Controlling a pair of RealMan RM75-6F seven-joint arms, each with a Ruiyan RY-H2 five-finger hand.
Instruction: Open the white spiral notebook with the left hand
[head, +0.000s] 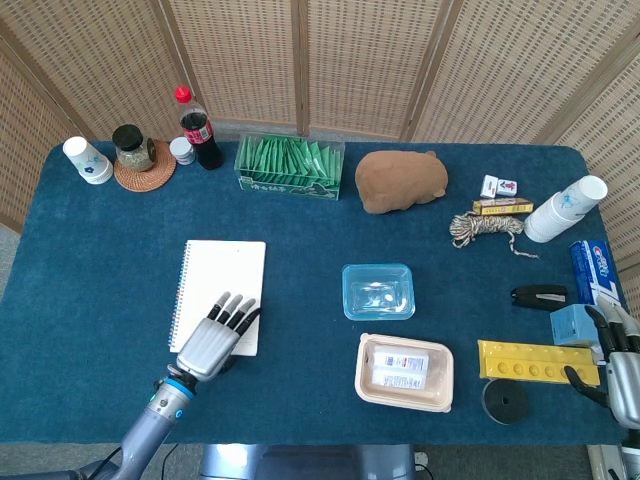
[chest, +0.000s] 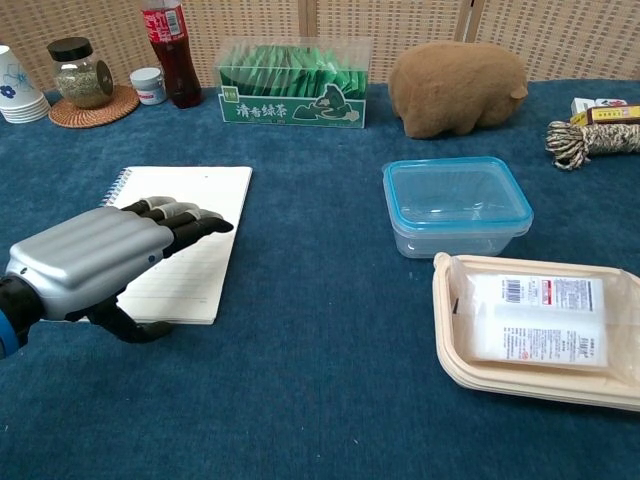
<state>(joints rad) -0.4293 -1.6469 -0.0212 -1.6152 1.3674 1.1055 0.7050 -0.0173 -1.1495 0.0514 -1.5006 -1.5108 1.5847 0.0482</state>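
Note:
The white spiral notebook (head: 220, 285) (chest: 195, 215) lies flat and closed on the blue table, spiral along its left edge. My left hand (head: 215, 338) (chest: 105, 258) hovers over the notebook's near right corner, palm down, fingers stretched forward and slightly apart, thumb tucked below near the front edge. It holds nothing. My right hand (head: 622, 362) sits at the table's far right edge, beside the yellow strip, fingers apart and holding nothing.
A clear blue-lidded box (head: 378, 291) and a beige tray with a packet (head: 405, 372) lie right of the notebook. Green tea box (head: 289, 167), brown plush (head: 400, 181), cola bottle (head: 200, 129), jar and cups line the back. Rope, paper cups and small tools sit right.

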